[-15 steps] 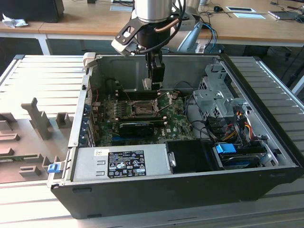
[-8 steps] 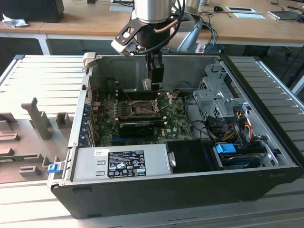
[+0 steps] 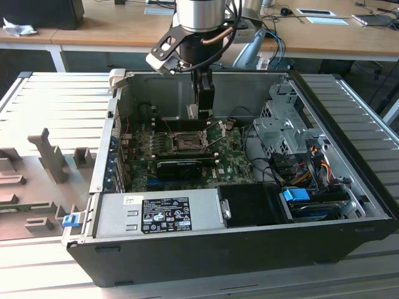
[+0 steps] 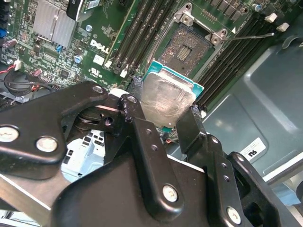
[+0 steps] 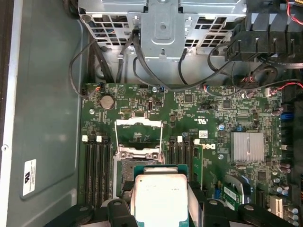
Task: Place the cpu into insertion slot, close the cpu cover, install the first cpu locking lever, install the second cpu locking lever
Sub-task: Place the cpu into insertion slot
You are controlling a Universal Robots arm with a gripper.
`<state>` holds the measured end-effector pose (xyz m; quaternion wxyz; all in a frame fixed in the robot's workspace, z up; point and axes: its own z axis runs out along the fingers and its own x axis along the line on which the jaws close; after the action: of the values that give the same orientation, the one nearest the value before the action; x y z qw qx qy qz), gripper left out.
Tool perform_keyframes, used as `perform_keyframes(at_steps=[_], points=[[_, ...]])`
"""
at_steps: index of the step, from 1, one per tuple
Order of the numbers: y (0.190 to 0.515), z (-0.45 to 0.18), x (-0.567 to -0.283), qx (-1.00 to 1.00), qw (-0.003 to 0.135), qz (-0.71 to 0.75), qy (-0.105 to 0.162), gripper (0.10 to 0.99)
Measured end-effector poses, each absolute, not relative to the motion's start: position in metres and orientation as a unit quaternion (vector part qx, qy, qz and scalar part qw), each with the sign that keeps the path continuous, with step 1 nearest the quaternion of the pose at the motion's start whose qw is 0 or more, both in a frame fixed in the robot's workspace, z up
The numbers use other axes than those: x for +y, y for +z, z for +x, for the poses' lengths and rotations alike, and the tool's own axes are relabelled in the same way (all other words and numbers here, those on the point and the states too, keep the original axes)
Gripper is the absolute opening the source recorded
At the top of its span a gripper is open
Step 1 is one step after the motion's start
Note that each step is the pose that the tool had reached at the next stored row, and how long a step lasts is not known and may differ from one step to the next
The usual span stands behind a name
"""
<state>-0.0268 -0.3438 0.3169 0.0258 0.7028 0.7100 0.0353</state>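
My black gripper point(image 3: 201, 111) hangs inside the open computer case, shut on the cpu point(image 4: 168, 97), a small square chip with a pale silvery face and a green edge. In both wrist views the cpu point(image 5: 158, 196) sits between the fingers point(image 4: 191, 126), held above the motherboard and a little to one side of the insertion slot point(image 4: 191, 45). The slot point(image 5: 124, 166) lies bare with its dark centre showing. The cpu cover point(image 5: 138, 122) stands raised off the slot, its thin wire levers lifted beside it. In the exterior view the slot point(image 3: 187, 142) lies just below the gripper.
A long black expansion card point(image 3: 181, 167) lies across the board in front of the slot. Memory slots point(image 5: 97, 165) flank it. The drive cage point(image 3: 283, 128) with cables is at the exterior view's right, and the power supply point(image 3: 159, 212) is at the front. A finned heat sink point(image 5: 247, 146) sits on the board.
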Motion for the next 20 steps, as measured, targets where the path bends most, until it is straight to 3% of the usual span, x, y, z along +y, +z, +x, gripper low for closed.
perform_keyframes(at_steps=[20], points=[[0.283, -0.029, -0.337, 0.697, 0.026, 0.716, 0.034, 0.533]])
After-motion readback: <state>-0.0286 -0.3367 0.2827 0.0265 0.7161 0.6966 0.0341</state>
